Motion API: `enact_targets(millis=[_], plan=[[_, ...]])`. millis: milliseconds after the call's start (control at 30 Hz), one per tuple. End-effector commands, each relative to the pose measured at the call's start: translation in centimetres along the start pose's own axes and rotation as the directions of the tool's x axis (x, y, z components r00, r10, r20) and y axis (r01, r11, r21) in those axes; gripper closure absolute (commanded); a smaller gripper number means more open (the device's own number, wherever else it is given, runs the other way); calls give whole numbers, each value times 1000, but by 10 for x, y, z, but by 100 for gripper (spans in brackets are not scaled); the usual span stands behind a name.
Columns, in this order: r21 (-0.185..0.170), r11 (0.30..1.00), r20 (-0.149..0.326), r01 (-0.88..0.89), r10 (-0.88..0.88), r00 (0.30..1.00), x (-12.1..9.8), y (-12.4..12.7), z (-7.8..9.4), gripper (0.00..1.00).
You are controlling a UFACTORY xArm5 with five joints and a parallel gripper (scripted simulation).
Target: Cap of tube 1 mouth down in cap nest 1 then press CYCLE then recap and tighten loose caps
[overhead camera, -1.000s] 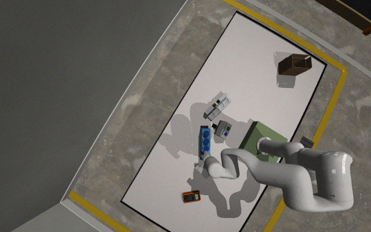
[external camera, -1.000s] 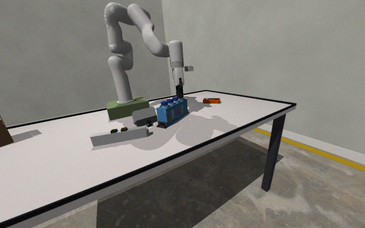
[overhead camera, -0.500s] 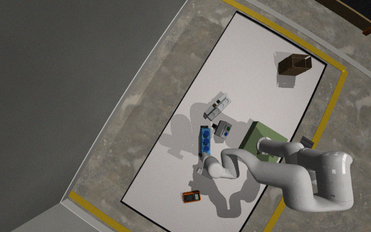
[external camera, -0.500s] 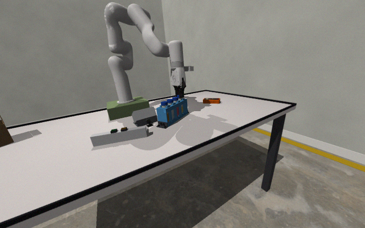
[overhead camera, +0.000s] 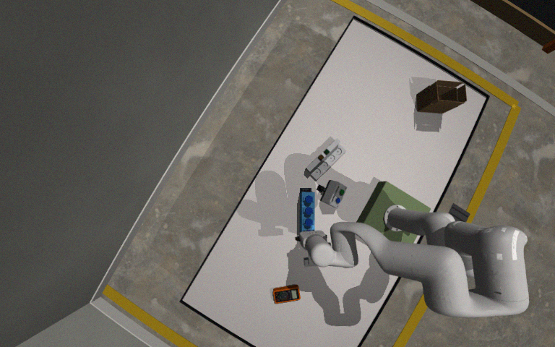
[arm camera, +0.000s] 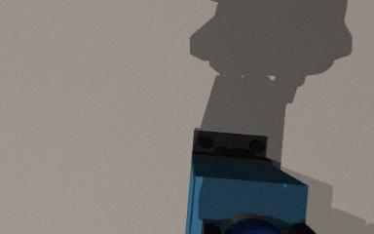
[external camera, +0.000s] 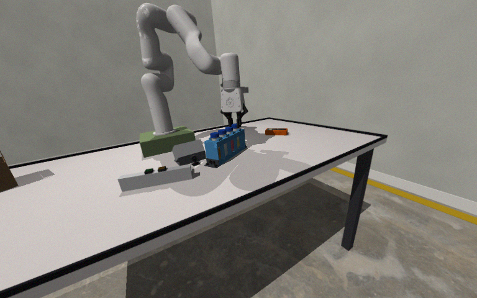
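Inside the tabletop's (overhead camera: 368, 82) (external camera: 87, 210) (arm camera: 97, 97) edges, the part-open claw (overhead camera: 311, 236) (external camera: 235, 121) (arm camera: 256, 229) straddles the end blue cap (external camera: 235, 126) (arm camera: 253, 227); I cannot tell whether it grips.

You've got an orange multimeter (overhead camera: 286, 293) (external camera: 276, 131) lying face up on the desk (overhead camera: 368, 82) (external camera: 70, 225), near one short edge. At the opposite end, your open brown cardboard box (overhead camera: 429, 98) (external camera: 5, 172) stands upright near a corner. Yellow floor tape (overhead camera: 493, 153) (external camera: 422, 202) runs beyond the desk's edges. Past the box's short edge, you may have a dark cabinet (overhead camera: 517, 16), though it's cut off.
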State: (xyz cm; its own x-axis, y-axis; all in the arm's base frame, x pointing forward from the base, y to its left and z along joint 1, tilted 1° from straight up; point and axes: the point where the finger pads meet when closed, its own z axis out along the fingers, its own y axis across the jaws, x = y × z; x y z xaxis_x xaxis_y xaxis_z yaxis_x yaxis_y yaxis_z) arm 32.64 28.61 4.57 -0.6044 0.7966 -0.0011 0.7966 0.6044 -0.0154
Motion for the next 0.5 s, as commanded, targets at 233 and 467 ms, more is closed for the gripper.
enact_targets(millis=[233,467], plan=[[-1,863,6,505,-505,863,0,1,-1,100],[0,764,6,646,-646,764,0,1,-1,100]])
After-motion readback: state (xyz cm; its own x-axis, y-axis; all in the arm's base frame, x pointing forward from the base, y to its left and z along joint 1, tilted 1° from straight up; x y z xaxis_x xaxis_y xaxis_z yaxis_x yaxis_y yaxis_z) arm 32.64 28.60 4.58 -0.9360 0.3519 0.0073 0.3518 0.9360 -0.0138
